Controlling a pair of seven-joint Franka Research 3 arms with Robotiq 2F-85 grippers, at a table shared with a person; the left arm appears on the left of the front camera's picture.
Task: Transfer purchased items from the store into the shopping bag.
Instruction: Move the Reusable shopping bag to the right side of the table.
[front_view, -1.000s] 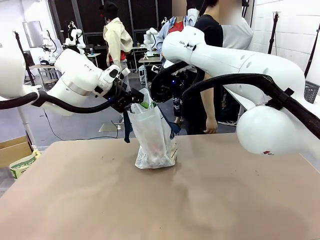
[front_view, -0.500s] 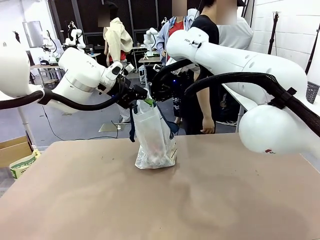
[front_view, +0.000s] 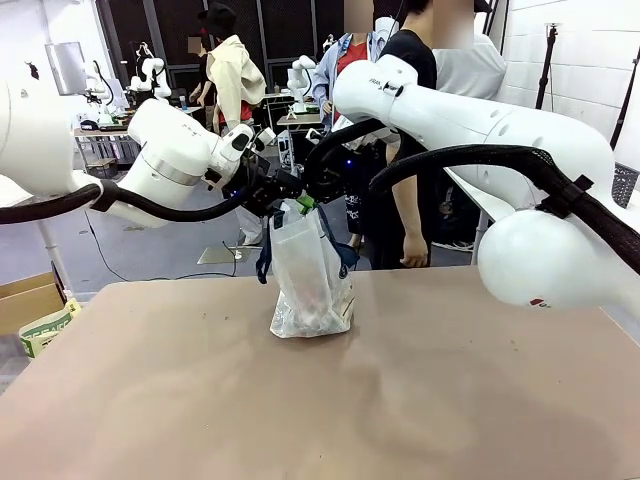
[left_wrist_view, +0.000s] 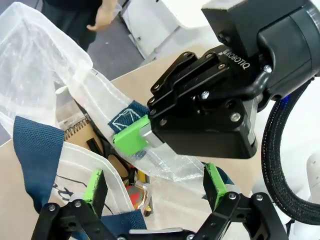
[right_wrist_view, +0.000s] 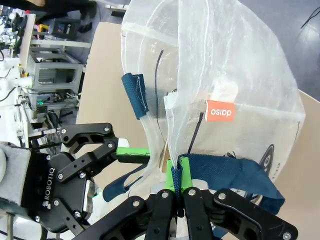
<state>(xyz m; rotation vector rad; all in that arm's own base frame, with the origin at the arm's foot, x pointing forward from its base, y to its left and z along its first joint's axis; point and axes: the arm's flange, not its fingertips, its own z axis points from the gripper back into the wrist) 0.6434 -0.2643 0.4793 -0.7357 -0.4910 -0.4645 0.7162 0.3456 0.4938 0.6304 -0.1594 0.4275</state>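
Biggest thing first: the table (front_view: 200, 400) is a wide brown slab with the shopping bag (front_view: 308, 280) standing upright toward its far side, and we're using that bag as our landmark for everything else. A person (front_view: 415, 150) stands beyond the bag, one hand hanging at their side. Both white arms meet right above the bag's mouth. The right claw (right_wrist_view: 176, 182) is clamped shut on the bag's top edge, just beside a navy handle (right_wrist_view: 235, 172), holding that side up. The left claw (left_wrist_view: 152, 187) is spread wide with nothing in it, one green pad on either side of the near rim. What's changed over the last second: our left arm has swung in from the bag's left side and risen a little, so its claw now sits right at the opening next to the right one, and the bag looks about as tall as before. Looking down into the bag from the left wrist, we can see a spiral-bound notebook (left_wrist_view: 75, 131) and something small and red (left_wrist_view: 136, 196) lower down, so at least some purchased items are already inside. We'd guess the left claw is lining up to take the opposite rim or handle, to hold the mouth open or lift the bag.
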